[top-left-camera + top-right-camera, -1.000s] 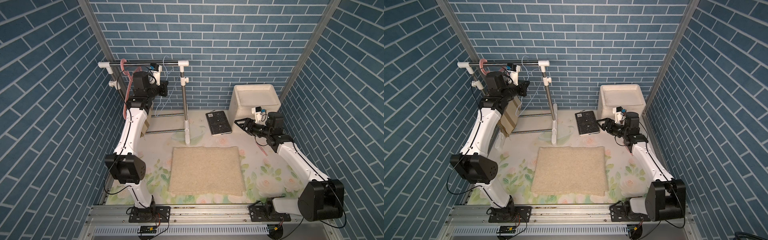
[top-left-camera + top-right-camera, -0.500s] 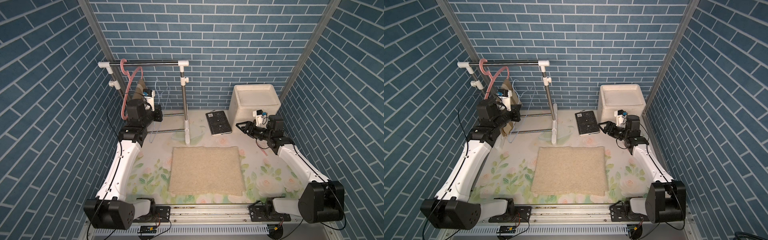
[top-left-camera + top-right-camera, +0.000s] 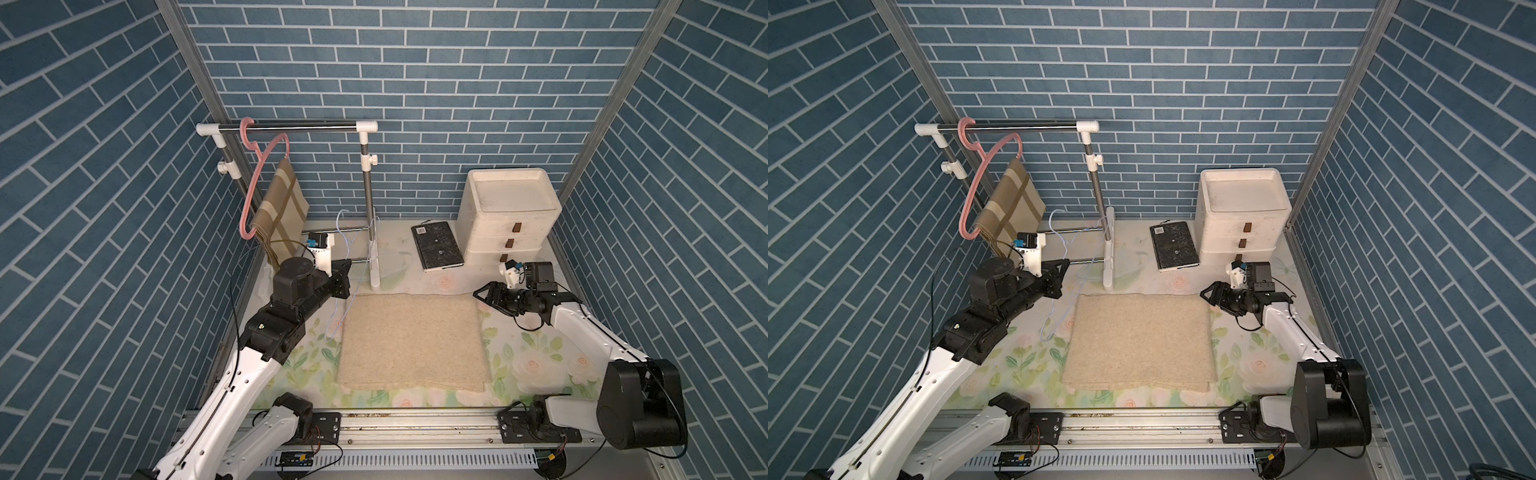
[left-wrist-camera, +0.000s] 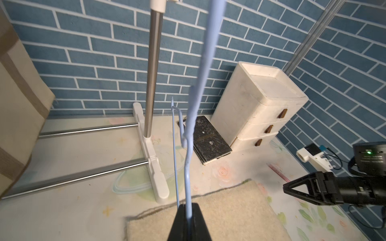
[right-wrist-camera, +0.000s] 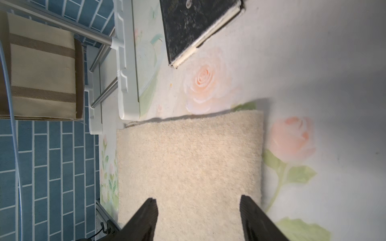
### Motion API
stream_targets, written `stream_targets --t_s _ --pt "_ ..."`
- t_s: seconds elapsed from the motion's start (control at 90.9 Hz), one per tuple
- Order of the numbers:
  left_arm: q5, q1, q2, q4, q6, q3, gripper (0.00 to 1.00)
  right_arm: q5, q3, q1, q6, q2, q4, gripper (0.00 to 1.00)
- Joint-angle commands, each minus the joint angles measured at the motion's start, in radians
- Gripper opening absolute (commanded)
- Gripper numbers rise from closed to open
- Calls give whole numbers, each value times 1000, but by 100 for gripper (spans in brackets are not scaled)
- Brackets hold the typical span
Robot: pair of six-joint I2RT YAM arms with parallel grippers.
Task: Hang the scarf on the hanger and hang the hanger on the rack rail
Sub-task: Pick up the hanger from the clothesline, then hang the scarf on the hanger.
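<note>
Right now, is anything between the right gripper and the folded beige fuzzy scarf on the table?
Nothing visible does. The right gripper, jaws open, hovers by the folded beige fuzzy scarf; the black notebook lies apart.

Both top views are evenly lit, walls (image 3: 83,216) bowed at the edges. The blue hanger (image 4: 203,62) is rendered blurred at close range; the worktop (image 5: 334,62) is normally exposed.

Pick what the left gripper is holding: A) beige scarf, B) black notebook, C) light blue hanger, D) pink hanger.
C: in the left wrist view the left gripper is shut on the light blue hanger, whose thin rod runs up from between the gripper's tips.
</note>
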Motion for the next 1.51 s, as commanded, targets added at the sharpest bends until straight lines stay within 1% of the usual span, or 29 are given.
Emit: stream_targets --t_s 0.0,0.099,0.187,0.209,0.22,0.341,0.539,0.682,0.737,0.957,1.078,1.21,1.265,1.364,1.496 --pt "-65 -104 -40 52 -137 -70 0 5 -59 17 -33 -27 -43 67" --pt "-117 -226 -39 102 -178 -134 0 14 -112 36 -22 -30 -28 66" --pt "-200 -343 -19 154 -201 -181 0 23 -141 52 -16 -27 -22 66" --pt "-220 -356 -12 166 -207 -191 0 27 -148 56 -16 -26 -22 66" --pt "-230 -384 -10 174 -210 -197 0 29 -151 59 -15 -25 -23 66" --pt "-303 -474 13 304 -265 -274 0 51 -175 74 -15 -26 -44 66" --pt "-372 -558 75 461 -353 -373 0 74 -205 89 -25 -15 -95 66" --pt "-394 -582 143 575 -402 -438 0 81 -221 97 -33 1 -116 66" --pt "-396 -584 170 597 -406 -440 0 70 -230 102 -30 9 -112 65" --pt "-406 -585 242 596 -430 -446 0 -57 -288 114 37 21 -24 55" --pt "-413 -576 271 599 -442 -452 0 -98 -300 120 66 26 23 46" --pt "-385 -557 307 606 -460 -451 0 -184 -310 126 129 28 110 31" --pt "-367 -553 329 610 -470 -448 0 -225 -316 136 175 21 174 21" --pt "-344 -552 365 613 -484 -435 0 -297 -327 171 313 -3 338 1" --pt "-345 -552 383 617 -501 -429 0 -316 -338 259 585 -28 651 0"
